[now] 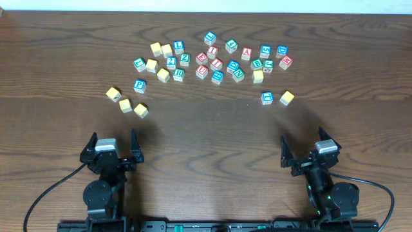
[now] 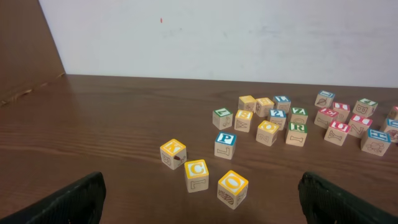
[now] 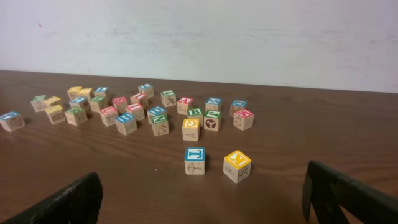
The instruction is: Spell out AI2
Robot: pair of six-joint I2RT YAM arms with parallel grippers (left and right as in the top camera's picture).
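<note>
Two black arms — silver-topped wrists, black cables; right base glows green.

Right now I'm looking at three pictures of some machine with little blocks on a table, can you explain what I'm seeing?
These are two robot arms at a wooden table. The overhead picture looks straight down: the left gripper and right gripper sit near the bottom edge, both open and holding nothing. The other two pictures come from cameras on each wrist, so the dark shapes in their lower corners are the grippers' own fingers. Scattered alphabet cubes lie farther back, among them a red A cube. Three yellow cubes lie nearest the left arm.
</note>
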